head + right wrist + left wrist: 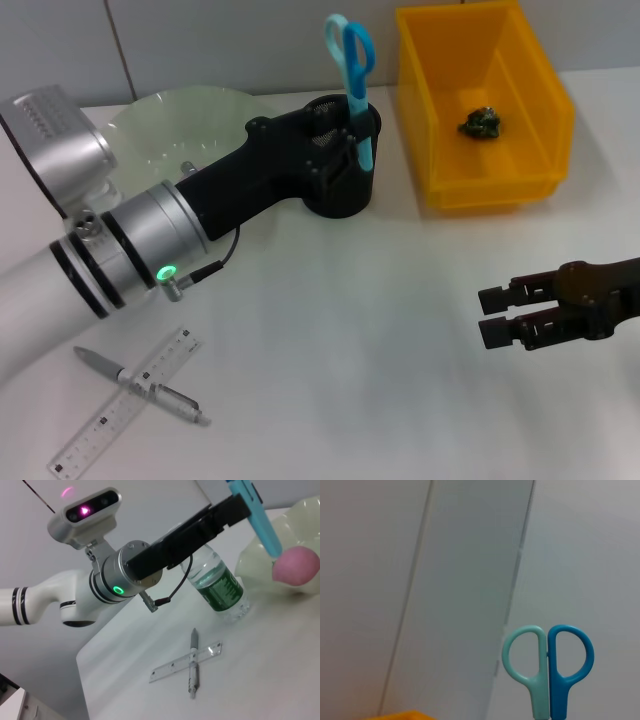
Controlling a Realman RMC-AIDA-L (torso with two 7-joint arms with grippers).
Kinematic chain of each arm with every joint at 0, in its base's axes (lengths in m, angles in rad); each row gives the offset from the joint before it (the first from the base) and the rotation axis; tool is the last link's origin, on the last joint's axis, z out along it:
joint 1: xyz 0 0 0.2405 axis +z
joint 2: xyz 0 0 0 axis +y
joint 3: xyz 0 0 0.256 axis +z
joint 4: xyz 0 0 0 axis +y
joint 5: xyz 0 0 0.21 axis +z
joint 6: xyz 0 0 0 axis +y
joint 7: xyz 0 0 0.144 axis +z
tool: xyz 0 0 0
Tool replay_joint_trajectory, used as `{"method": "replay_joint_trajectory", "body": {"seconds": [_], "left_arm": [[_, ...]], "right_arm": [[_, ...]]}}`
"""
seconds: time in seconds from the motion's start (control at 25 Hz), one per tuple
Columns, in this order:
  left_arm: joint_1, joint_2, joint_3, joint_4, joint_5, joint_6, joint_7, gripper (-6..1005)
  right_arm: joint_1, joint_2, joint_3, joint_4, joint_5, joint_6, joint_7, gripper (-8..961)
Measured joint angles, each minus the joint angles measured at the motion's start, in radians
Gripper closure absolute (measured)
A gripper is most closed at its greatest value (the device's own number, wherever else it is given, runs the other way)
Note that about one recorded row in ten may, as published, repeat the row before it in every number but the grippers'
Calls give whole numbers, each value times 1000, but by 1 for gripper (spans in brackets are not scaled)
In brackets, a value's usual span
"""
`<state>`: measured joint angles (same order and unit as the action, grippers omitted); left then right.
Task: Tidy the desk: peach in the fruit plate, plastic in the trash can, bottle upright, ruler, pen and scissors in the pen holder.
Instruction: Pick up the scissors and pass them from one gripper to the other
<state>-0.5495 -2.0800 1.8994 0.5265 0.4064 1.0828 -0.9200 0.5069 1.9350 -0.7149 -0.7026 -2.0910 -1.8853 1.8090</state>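
White desk (330, 340). Left gripper (345, 150) clamps scissors (352, 60) over pen holder (345, 195); right gripper (500, 315) idle, fingers apart, near right. Bottle (220, 587) upright, green label unreadable.

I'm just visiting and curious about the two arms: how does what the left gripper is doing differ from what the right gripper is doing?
The left gripper is at the black pen holder, shut on the scissors, which it holds handles-up above the holder; the right gripper is open and holds nothing. The left gripper reaches far across the desk; the right gripper hovers over bare desk nearer the robot. Both have black fingers.
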Motion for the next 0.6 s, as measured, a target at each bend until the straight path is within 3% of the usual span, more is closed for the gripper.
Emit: {"method": "replay_joint_trajectory", "body": {"seconds": [0.36,0.6], "left_arm": [[-45,0,276,6,-488,-120,279,728],[-80,0,323,36,-625,-207,378,726]], "right_arm": [[6,5,0,18,-24,16,-1,187],[7,13,0,18,-24,19,-2,187]]}}
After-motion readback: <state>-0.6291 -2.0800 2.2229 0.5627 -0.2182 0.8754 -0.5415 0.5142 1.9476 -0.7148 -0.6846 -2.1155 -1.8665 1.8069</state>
